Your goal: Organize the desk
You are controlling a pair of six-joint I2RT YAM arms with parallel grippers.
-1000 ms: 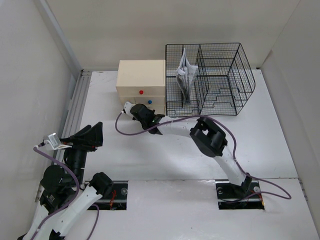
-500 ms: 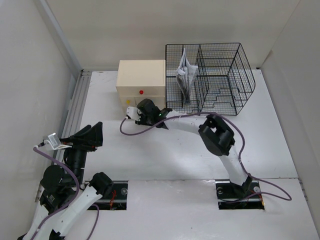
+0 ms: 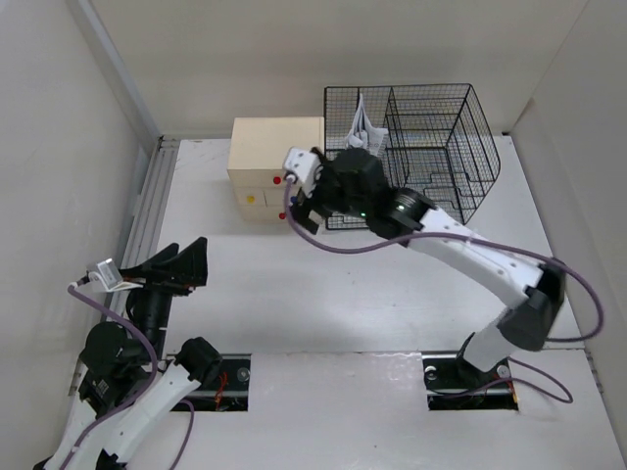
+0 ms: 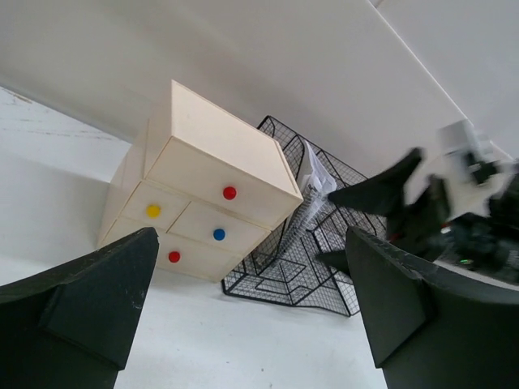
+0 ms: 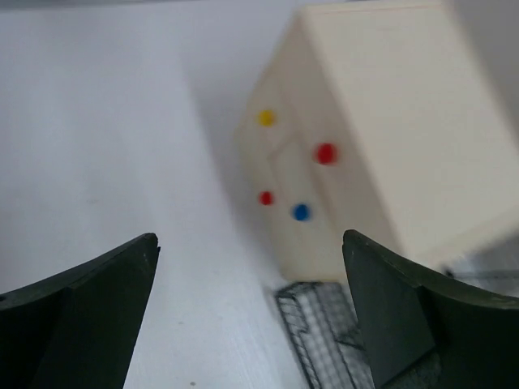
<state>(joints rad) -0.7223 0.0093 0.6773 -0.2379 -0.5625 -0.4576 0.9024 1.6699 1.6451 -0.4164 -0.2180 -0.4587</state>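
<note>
Right arm point(image 3: 468, 252) has risen, outstretched, jaws apart.

Drawer box point(image 3: 276, 155) at the back of the worktop point(image 3: 294, 299), wire basket point(image 3: 436, 166) just right of it, papers point(image 3: 361, 125) upright in the basket compartment nearest the box, right claw point(image 3: 302, 213) raised before the box.

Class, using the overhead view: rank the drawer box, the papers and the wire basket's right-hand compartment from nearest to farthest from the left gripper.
1. Drawer box, back left, nearest the left gripper.
2. Papers, left slot of the wire basket.
3. Right-hand compartment, farthest right.
</note>
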